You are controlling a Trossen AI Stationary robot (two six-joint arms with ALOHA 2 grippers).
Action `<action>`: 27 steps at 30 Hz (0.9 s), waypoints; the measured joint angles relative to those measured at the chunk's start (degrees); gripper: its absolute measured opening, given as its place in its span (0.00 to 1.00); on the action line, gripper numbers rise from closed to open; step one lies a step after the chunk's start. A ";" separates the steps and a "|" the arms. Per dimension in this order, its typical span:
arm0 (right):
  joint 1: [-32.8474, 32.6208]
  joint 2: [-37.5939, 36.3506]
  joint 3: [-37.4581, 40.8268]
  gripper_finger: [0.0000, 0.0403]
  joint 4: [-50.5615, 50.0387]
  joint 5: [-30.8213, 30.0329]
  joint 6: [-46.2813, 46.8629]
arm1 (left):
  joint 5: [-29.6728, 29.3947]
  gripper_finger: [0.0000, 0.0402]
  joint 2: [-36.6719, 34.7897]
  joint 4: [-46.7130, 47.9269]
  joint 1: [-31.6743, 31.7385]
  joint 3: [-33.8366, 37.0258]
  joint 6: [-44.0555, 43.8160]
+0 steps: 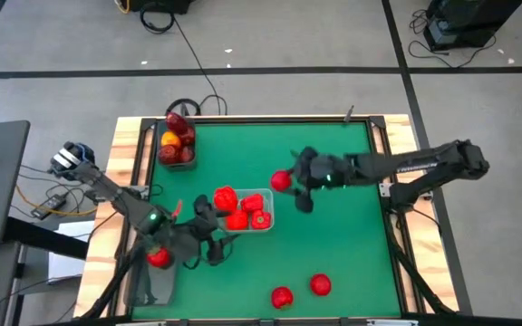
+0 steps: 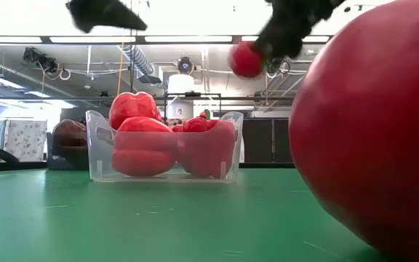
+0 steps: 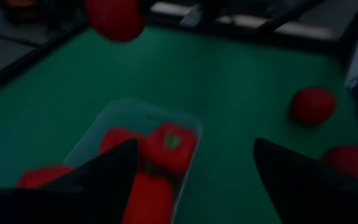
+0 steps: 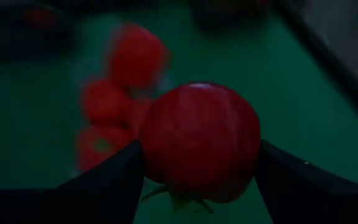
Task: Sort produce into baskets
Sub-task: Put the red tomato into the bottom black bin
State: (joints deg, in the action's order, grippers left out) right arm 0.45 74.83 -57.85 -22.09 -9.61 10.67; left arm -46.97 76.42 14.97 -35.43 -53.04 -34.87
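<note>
Sorting looked well underway: peppers (image 1: 227, 197) filled the clear basket (image 1: 265, 196), the right pincer (image 1: 288, 182) pinched a round red fruit (image 1: 281, 180) aloft, the left pincer (image 1: 208, 234) stood spread, and two red fruits (image 1: 282, 296) remained on the table (image 1: 352, 254).

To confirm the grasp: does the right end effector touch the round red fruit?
Touching. In the right wrist view, both dark fingers press against the sides of the round red fruit held by the right end effector.

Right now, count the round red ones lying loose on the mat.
2: one round red fruit and another, side by side near the mat's front edge; arms could hide more.
</note>
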 joint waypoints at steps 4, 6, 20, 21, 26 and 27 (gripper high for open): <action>-7.97 2.50 -0.01 0.69 9.96 -5.85 -8.53 | 6.24 0.85 0.00 -8.44 4.26 0.00 4.98; -11.25 3.96 -0.01 0.69 13.18 -9.50 -12.95 | 9.35 0.88 0.00 -11.18 6.46 0.00 6.01; -21.86 13.03 -0.01 0.70 27.51 -26.30 -31.94 | 22.50 0.99 0.95 -20.54 17.16 0.00 7.93; -21.96 13.67 -0.01 0.70 28.89 -26.67 -33.39 | 23.92 0.99 1.37 -21.22 17.66 0.00 7.94; -22.33 15.08 -0.03 0.73 33.74 -27.34 -37.96 | 27.45 0.99 3.96 -22.89 20.24 0.00 7.33; -22.48 15.08 -0.03 0.73 33.87 -27.83 -38.29 | 27.68 0.99 4.24 -22.83 20.52 0.00 7.31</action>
State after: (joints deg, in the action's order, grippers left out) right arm -22.02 89.91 -57.89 11.78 -37.45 -27.62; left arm -19.29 80.66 -7.86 -14.92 -53.04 -27.56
